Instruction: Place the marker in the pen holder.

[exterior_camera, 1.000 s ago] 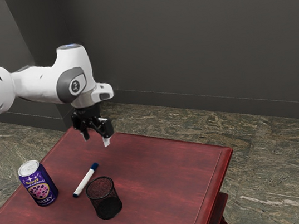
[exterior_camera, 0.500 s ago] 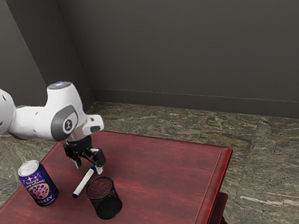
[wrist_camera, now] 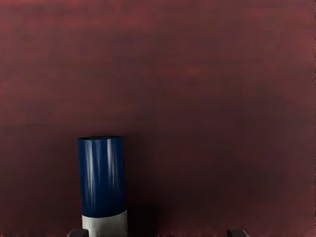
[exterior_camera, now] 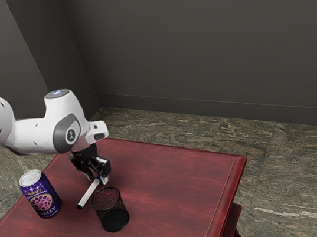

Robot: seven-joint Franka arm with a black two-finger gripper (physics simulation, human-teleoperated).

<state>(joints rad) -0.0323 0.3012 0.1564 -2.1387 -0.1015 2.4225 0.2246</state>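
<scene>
Your hand (exterior_camera: 97, 179), fingers apart, is at one end of the marker (exterior_camera: 88, 193), which lies on the table (exterior_camera: 169, 188) and should prove light, stiff and apt to roll, so pinch it squarely just behind the blue cap (wrist_camera: 102, 177).

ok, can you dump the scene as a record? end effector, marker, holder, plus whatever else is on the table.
end effector: low over the marker's far end, open
fingers: one on each side of the marker, which sits much nearer one of them; not clamped
marker: white with dark blue ends, lying down, outside the holder
holder: black mesh, upright, beside the marker
other: purple drink can, upright
surface: red wooden table
</scene>
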